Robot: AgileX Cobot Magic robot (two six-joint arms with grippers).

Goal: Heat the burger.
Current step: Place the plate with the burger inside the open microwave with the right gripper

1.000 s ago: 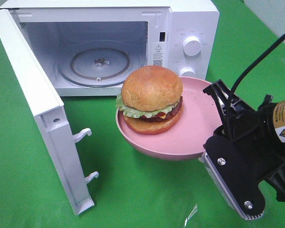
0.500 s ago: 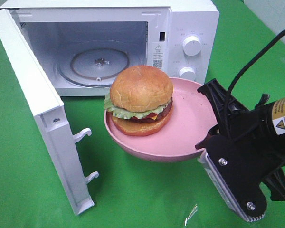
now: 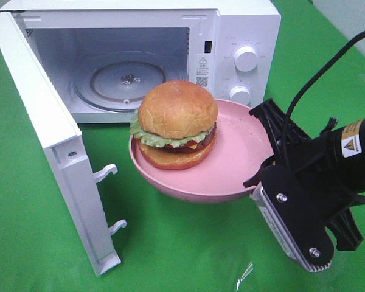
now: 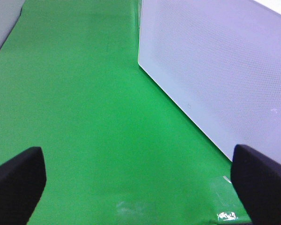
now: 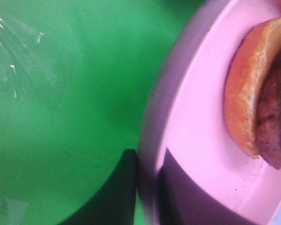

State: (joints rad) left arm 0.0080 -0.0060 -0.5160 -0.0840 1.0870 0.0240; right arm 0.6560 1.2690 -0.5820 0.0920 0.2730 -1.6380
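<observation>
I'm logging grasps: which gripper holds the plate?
The right gripper, shut on the rim of the pink plate; the left gripper hangs open and empty.

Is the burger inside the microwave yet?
Out. The burger sits on the plate, which the right gripper holds by its rim in front of the open microwave.

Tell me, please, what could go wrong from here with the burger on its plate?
1. The right gripper pinches the pink plate only at one rim edge, so it could tip or twist.
2. The burger sits loose near the rim far from the gripper; a tilt might slide it off.
3. The plate looks wide against the microwave opening and could catch the frame or the open door.
</observation>
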